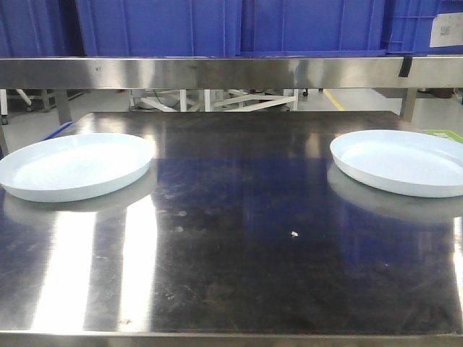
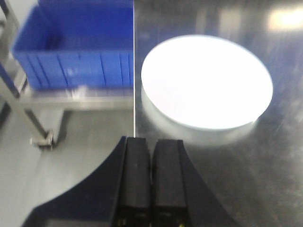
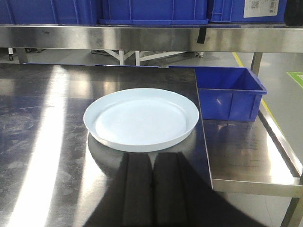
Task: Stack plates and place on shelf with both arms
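No words, brand names or numbers could be read anywhere. The only printed item was a white label [image 1: 446,32] on the front of a blue bin [image 1: 423,22] standing at the right end of the shelf [image 1: 217,72] above the surface. From the front it showed a dark square code pattern and some smaller print, too small and blurred to make out. In the right wrist view the label [image 3: 259,5] was cut off by the top edge, showing part of a square code and barcode-like stripes, also illegible.
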